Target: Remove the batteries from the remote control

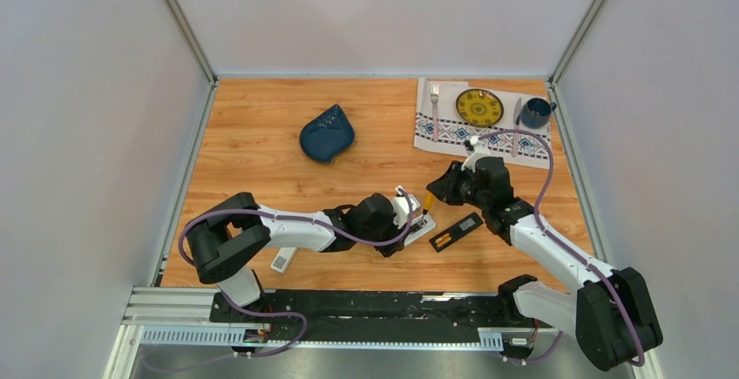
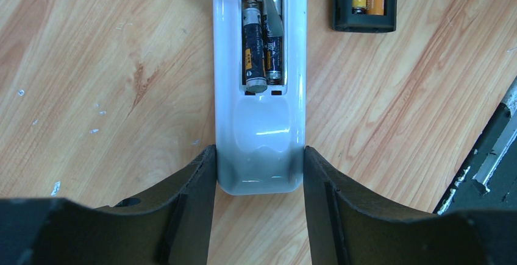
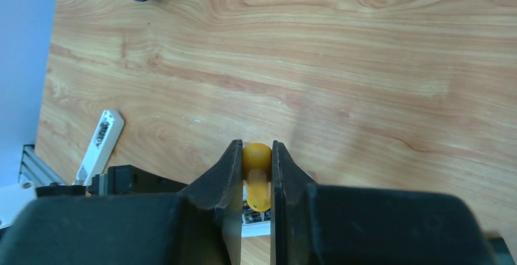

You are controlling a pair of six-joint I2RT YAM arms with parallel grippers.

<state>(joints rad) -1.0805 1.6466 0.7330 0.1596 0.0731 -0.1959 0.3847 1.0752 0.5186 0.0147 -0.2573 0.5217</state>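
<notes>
While pale walls point(image 1: 78, 91) enclose wooden table point(image 1: 253, 135) | left jaws clamp remote point(image 2: 259, 149) | right jaws pinch screwdriver point(image 3: 256, 158)

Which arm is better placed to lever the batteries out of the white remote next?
Right. The right gripper is shut on the screwdriver, whose blade reaches the batteries in the open remote. The left gripper is occupied clamping that remote's end.
</notes>
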